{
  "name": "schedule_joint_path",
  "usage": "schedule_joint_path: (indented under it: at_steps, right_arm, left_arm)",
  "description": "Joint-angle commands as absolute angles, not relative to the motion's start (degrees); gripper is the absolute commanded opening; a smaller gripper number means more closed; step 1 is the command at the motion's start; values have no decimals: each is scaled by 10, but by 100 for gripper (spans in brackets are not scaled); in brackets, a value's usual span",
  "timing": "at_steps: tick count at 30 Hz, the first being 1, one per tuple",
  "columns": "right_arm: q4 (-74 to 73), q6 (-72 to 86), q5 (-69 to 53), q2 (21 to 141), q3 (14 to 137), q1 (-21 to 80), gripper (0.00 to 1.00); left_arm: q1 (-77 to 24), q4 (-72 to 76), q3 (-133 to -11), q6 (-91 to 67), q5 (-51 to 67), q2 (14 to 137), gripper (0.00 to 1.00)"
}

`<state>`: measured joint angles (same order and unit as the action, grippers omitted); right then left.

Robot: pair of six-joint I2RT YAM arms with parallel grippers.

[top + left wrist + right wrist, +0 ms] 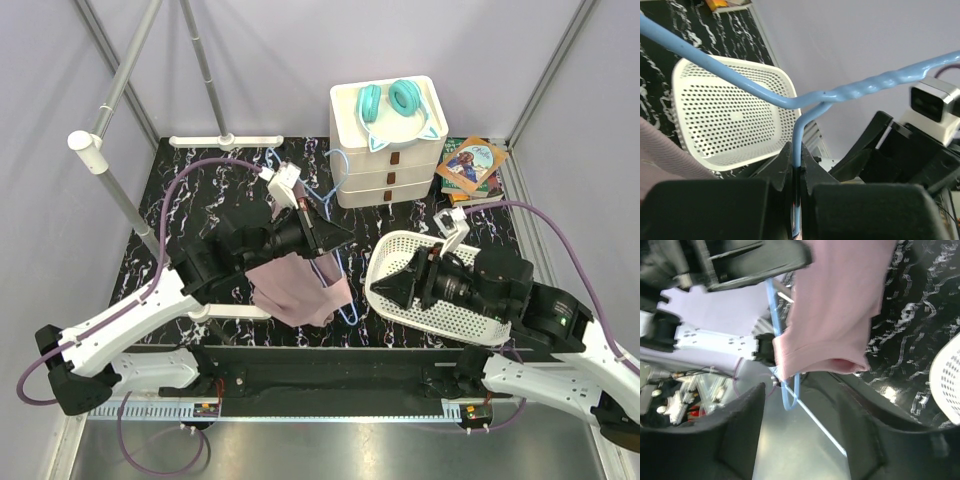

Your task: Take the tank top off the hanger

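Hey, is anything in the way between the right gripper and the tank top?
Nothing visible is. The open right gripper points straight at the tank top across an open gap. Only a corner of the hanger pokes out past the hem, off to the side.

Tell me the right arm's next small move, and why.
Probably ease the right gripper forward and close it on the tank top at its hanging hem. The left gripper is shut on the hanger, the top hangs from it, and the right fingers stand open just short of the cloth.

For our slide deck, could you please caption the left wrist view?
Left gripper clamps the light-blue wire hanger, white perforated basket behind.
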<state>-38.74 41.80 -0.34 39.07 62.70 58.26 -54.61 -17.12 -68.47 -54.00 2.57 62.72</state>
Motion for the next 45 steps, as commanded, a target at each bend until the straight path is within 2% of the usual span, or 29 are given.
schedule_joint_path:
  at_steps: [1, 4, 8, 22, 30, 36, 45]
  right_arm:
    - [-414, 439, 46, 433, 676, 586, 58]
    - [-448, 418, 39, 488, 734, 585, 63]
    - [-470, 410, 36, 519, 758, 580, 62]
    - [-342, 370, -111, 518, 695, 558, 58]
    - [-286, 374, -142, 504, 670, 558, 66]
    - [-263, 383, -151, 506, 661, 557, 66]
    - [-234, 402, -167, 512, 641, 557, 48]
  left_arm:
    - [-545, -92, -661, -564, 83, 599, 0]
    - [-545, -52, -638, -584, 90, 586, 0]
    - [-545, -40, -638, -581, 100, 585, 0]
    - [-545, -4, -642, -580, 159, 594, 0]
    - [-545, -2, -635, -587, 192, 589, 0]
    - [-545, -2, -635, -589, 209, 584, 0]
    - [-545, -2, -638, -590, 209, 581, 0]
